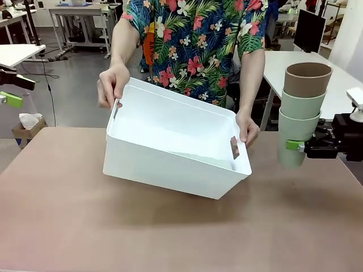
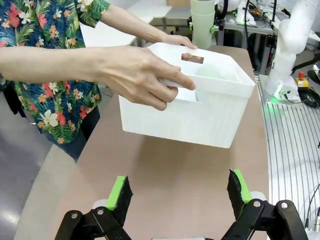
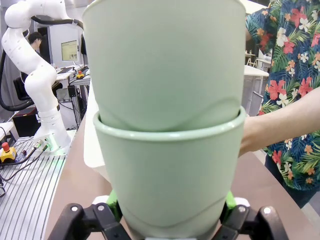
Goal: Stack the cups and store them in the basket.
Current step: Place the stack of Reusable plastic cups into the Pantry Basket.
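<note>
My right claw point(image 1: 296, 146) at three o'clock grips the stack of cups point(image 1: 302, 113), brown on top. My left claw point(image 2: 180, 192) hangs released. The person's hands point(image 1: 112, 84) tilt the basket point(image 1: 170, 153) at center table.

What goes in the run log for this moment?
right claw: shut on cups | left claw: open | basket: tilted, person holding

Large white rectangular plastic basket point(image 1: 170, 148): smooth, faint satin sheen, walls opaque. Beside basket, stack of tall tapered plastic cups point(image 1: 303, 111): matt, pale mint green with brown one on top, no gloss. Brown tabletop point(image 1: 68, 215) under basket: smooth matt laminate look. Person's short-sleeved floral shirt point(image 1: 195, 42) behind basket: soft printed cloth. Gripper pads point(image 2: 118, 191): green, rubbery matt.
</note>
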{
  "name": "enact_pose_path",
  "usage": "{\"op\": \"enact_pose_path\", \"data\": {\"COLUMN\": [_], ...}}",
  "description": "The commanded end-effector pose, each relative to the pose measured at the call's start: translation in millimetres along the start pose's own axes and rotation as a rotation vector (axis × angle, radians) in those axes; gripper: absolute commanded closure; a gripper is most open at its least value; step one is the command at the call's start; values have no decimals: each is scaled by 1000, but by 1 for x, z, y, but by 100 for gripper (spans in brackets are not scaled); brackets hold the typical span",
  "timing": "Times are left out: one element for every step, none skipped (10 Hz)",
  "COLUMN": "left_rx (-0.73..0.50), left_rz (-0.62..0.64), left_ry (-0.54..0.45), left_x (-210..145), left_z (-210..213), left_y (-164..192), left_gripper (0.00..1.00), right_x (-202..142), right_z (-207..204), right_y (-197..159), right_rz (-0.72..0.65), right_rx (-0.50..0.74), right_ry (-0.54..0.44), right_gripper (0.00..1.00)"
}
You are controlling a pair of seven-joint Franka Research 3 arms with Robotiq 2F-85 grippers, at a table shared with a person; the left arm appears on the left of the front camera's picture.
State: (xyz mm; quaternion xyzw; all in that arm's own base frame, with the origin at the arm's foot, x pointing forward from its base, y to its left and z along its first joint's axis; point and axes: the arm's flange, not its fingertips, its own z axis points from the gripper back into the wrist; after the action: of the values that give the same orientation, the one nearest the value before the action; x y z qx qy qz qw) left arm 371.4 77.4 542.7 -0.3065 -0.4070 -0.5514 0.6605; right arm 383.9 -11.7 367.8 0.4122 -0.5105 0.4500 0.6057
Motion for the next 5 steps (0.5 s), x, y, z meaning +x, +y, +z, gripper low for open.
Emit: {"op": "enact_pose_path", "data": {"left_rx": [4, 4, 4, 4, 4], "left_rz": [-6, -6, -6, -6, -6], "left_ry": [-1, -1, -1, -1, -1], "left_x": [1, 1, 1, 1, 1], "left_z": [0, 0, 0, 0, 0], "left_y": [1, 1, 1, 1, 1], "left_gripper": [0, 0, 0, 0, 0], "right_x": [4, 4, 4, 4, 0], "right_z": [0, 0, 0, 0, 0], "right_y": [0, 0, 0, 0, 0], "right_rz": [10, 10, 10, 10, 0], "right_rx": [0, 0, 0, 0, 0], "right_ry": [-1, -1, -1, -1, 0], "right_gripper": [15, 15, 15, 15, 15]}}
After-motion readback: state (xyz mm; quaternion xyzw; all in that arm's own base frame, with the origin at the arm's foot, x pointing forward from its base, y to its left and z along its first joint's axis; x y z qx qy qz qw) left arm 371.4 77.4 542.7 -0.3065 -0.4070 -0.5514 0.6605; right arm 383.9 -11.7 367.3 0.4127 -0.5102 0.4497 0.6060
